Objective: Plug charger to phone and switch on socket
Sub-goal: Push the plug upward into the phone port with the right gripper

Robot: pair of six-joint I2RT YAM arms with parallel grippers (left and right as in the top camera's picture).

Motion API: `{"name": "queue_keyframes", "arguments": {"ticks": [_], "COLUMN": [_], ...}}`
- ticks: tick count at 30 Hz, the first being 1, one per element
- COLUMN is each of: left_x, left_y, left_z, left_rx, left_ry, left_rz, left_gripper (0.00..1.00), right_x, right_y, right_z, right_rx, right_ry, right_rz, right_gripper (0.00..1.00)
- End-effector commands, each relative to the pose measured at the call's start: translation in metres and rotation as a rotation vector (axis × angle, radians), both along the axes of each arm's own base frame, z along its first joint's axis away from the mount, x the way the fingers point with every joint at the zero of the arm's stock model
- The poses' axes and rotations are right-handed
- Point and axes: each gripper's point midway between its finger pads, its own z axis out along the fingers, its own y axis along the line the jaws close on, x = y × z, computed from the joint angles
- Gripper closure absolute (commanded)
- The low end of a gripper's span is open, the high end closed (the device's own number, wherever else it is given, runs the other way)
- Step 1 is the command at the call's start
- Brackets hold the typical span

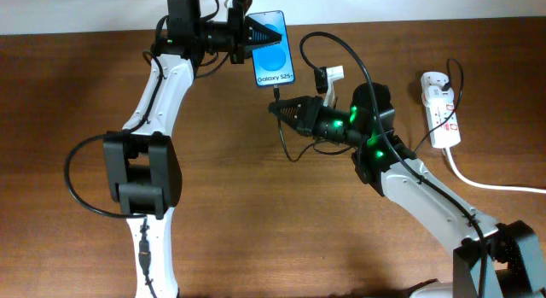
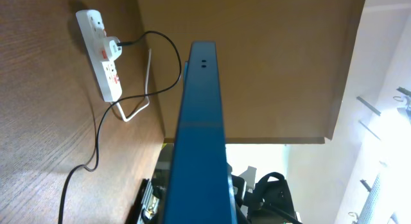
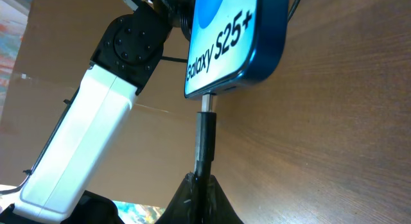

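Observation:
The phone [image 1: 275, 50], with a blue screen reading "Galaxy S25+", is held off the table at the back. My left gripper [image 1: 248, 33] is shut on its far end. The left wrist view shows the phone edge-on [image 2: 200, 121]. My right gripper [image 1: 282, 108] is shut on the charger's black plug [image 3: 205, 137] just below the phone's near end. In the right wrist view the plug's metal tip meets the port in the phone's [image 3: 237, 38] bottom edge. The charger's black cable [image 1: 341, 46] loops back to the white socket [image 1: 441, 110] at the right.
The socket's thick white cord [image 1: 486, 183] runs off to the right edge. The socket also shows in the left wrist view [image 2: 103, 54], with a white adapter plugged in and the black cable [image 2: 96, 140] trailing over the brown table. My left arm [image 3: 83, 134] stands to the left of the phone.

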Motion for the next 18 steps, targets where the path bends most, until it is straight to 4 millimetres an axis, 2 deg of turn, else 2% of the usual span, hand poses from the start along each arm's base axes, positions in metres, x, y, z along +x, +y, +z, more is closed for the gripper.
{"name": "queue_keyframes", "arguments": {"ticks": [1,5,8,12,14,18], "left_x": [-0.014,-0.019,-0.026,-0.026,-0.02,-0.007], "left_y": [0.0,-0.003,-0.015,-0.016,-0.01,0.013], "left_z": [0.019,0.018,0.018,0.018,0.017,0.017], "left_rx": [-0.033,-0.042,-0.044,-0.044,-0.038,-0.032], "left_ry": [-0.058,-0.08,-0.083,-0.082,-0.095,-0.097], "left_rz": [-0.066,-0.089,-0.115,-0.116,-0.09,-0.033], "left_gripper": [1.0,1.0,1.0,1.0,1.0,1.0], "right_x": [0.005,0.008,0.01,0.01,0.005,0.001], "right_y": [-0.002,-0.003,-0.004,-0.004,-0.001,0.001], "right_z": [0.003,0.005,0.006,0.006,0.006,0.007], "right_rx": [-0.002,-0.001,0.0,0.0,0.005,0.009], "right_ry": [-0.02,-0.031,-0.039,-0.038,-0.036,-0.034], "right_rz": [-0.014,-0.029,-0.04,-0.044,-0.009,0.016], "right_gripper": [0.96,0.96,0.96,0.96,0.96,0.96]}}
